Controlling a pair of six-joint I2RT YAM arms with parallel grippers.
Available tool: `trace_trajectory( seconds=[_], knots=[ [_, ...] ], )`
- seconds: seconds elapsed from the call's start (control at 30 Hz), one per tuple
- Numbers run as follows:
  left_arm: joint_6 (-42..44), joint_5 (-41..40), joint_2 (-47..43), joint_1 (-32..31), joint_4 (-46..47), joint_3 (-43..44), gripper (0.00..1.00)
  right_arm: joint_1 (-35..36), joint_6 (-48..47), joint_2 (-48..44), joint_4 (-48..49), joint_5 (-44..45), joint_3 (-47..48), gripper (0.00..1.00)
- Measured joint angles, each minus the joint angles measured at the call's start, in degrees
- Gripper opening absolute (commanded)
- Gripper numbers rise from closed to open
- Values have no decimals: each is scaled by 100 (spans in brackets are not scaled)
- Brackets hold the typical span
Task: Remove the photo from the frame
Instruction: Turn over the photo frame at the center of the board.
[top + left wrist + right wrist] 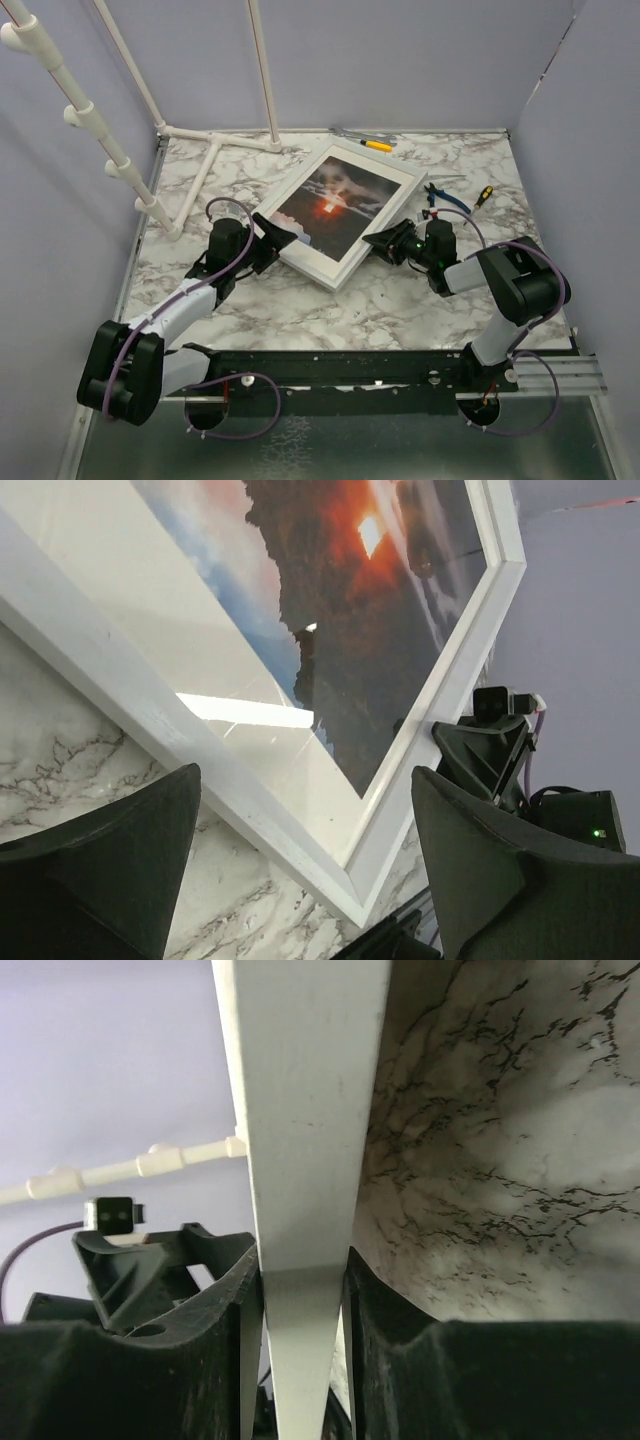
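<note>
The white frame (pixel 380 165) is held face up and turned diagonally above the marble table (pixel 300 310). The photo (pixel 335 205), with its dark landscape and orange glow, sits in it behind the white mat. My left gripper (pixel 283 240) is open at the frame's left corner. In the left wrist view the frame's edge (pixel 200 770) and the photo (pixel 370 630) lie beyond its spread fingers (pixel 110 860), with nothing between them. My right gripper (pixel 378 243) is shut on the frame's lower right edge. The right wrist view shows that edge (pixel 300 1110) pinched between the fingers (pixel 215 1330).
A yellow-handled screwdriver (pixel 375 145) lies at the back edge. Blue-handled pliers (pixel 440 195) and a yellow-and-black screwdriver (pixel 482 196) lie right of the frame. A white pipe rack (pixel 215 150) stands at the back left. Purple walls enclose the table.
</note>
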Motion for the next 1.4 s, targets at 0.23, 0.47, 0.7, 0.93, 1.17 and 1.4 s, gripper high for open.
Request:
trace_trajectory(
  seconds=[0.23,0.47,0.7,0.93,1.17,1.4],
  knots=[
    [435,-151,-343,0,-555,385,99,0,-4,2,-28,-20,26,32],
    [695,-138,-527,0,-920,592,99,0,-4,9,-28,-20,26,32],
    [870,306,-955,-2,-1091,1036,99,0,-26,11,-81,-20,57,32],
    [546,730,-1530,-59,-1073,1818,99,0,-181,-28,-345,-15,116,28],
    [48,848,-2149,-66,-931,2277,99,0,-280,-234,-654,11,181,28],
    [-179,645,-2734,-66,-918,2415,99,0,-328,-299,-745,26,181,28]
  ],
)
